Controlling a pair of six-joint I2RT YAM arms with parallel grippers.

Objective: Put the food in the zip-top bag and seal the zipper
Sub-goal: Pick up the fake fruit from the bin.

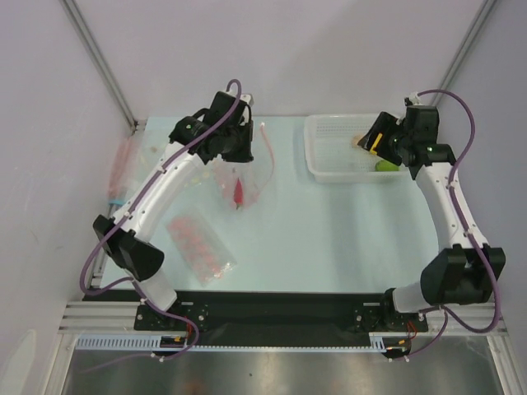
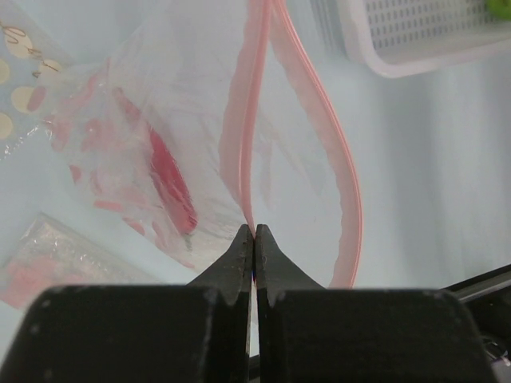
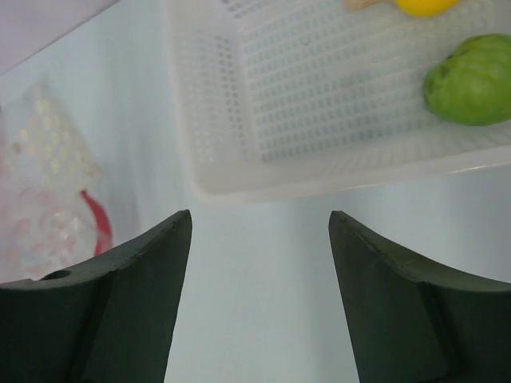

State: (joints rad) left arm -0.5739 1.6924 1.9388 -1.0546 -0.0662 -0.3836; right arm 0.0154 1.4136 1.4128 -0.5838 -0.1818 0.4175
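So from where I'm standing, the left tool is pinched tight on one lip of the zipper strip, and the bag droops down from there onto the worktop with its mouth gaping in a loop. The chili is already inside. The other three are over in the white basket: the green fruit, the yellow fruit and the little beige bulb. The right tool hangs just at the basket's near rim, jaws spread wide, nothing in them. My guess is the next grab is the green one, since it's the closest. If I were driving, I'd come straight down over it with the jaws either side of its fat middle, because it looks smooth and round and will probably squirt out if it's only nipped near the end. I'd also watch the basket wall, as that fruit sits right up against it. Meanwhile the left side's pinch has to hold firm so the mouth doesn't flop shut. There's also a packet of pink rounds lying nearby, which isn't part of this.
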